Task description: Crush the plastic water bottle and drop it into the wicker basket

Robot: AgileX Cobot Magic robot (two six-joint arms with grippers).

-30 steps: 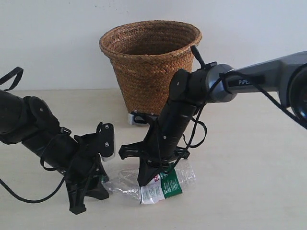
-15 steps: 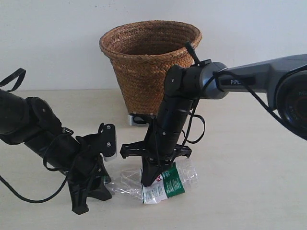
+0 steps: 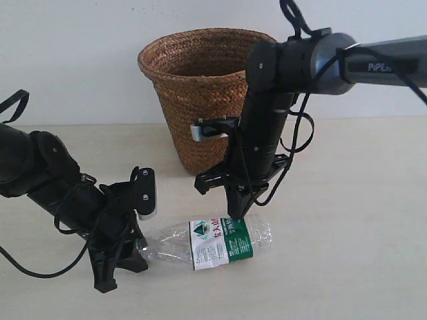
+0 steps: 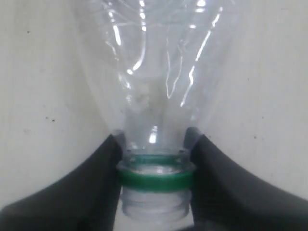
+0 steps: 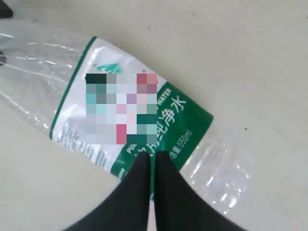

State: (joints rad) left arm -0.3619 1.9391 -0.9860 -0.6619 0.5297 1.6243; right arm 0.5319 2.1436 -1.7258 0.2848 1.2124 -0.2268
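The plastic water bottle (image 3: 220, 241) lies on its side on the table, its clear body dented and its white-and-green label facing up. No cap shows: only a green ring sits on the bare threaded neck (image 4: 155, 177). My left gripper (image 3: 138, 248) is shut on that neck, one finger on each side (image 4: 155, 173). My right gripper (image 3: 237, 215) hangs point-down just above the label, shut with nothing between its fingers (image 5: 153, 161). The wicker basket (image 3: 200, 87) stands upright behind, against the wall.
The beige table (image 3: 353, 253) stretches out to the right of the bottle. The right arm's forearm crosses in front of the basket's right side. Black cable loops (image 3: 293, 143) hang from that arm.
My right gripper has lifted off the bottle and moved up and to the right. The bottle still lies with its label facing up. The left arm has barely moved.
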